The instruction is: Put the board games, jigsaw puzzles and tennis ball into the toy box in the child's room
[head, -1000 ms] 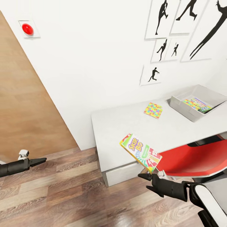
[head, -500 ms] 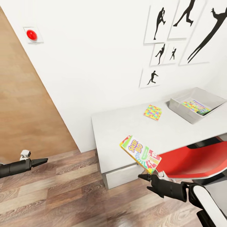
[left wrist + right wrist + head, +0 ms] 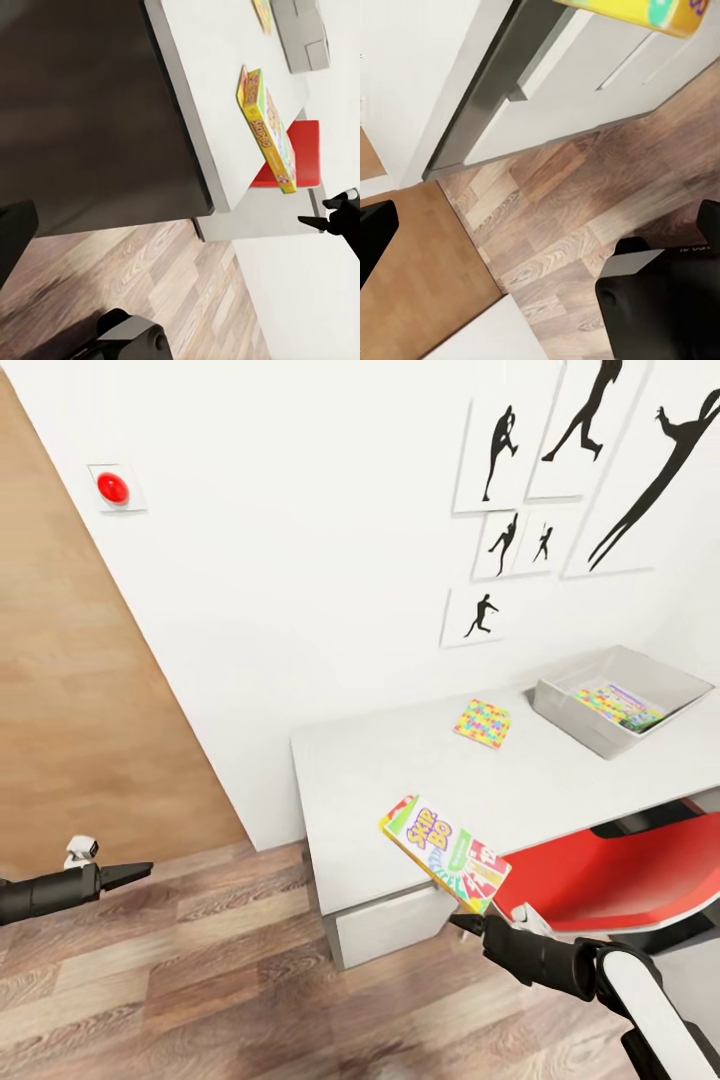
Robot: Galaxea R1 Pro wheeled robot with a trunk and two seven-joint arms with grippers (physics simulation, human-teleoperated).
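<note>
**Skip-Bo box jutting out over the desk's near edge**

Just short of the open right gripper (image 3: 480,913): the flat green-yellow-red "Skip-Bo" board game box (image 3: 446,852), resting with its lower end jutting past the near edge of the long light grey table (image 3: 400,780). Seen also from the left wrist as a yellow-edged box (image 3: 268,127) lying flat on the tabletop (image 3: 214,82) and jutting past its edge, with the dark right gripper (image 3: 330,214) just below it. Just a yellow corner of the box (image 3: 660,13) caught by the right wrist camera, above grey cabinet fronts (image 3: 577,82) and wood-plank floor (image 3: 562,240).

Lying flat on the tabletop, well apart from the Skip-Bo box: a thin multicoloured jigsaw puzzle square (image 3: 482,722). Further along, near the wall: the light grey toy box with sloping sides (image 3: 572,712), holding flat colourful items (image 3: 615,705); not told apart.

Under the table edge, a red chair seat (image 3: 620,875).

Left gripper (image 3: 125,874) out over the wood floor, well away from the table, holding nothing, fingers spread open.
</note>
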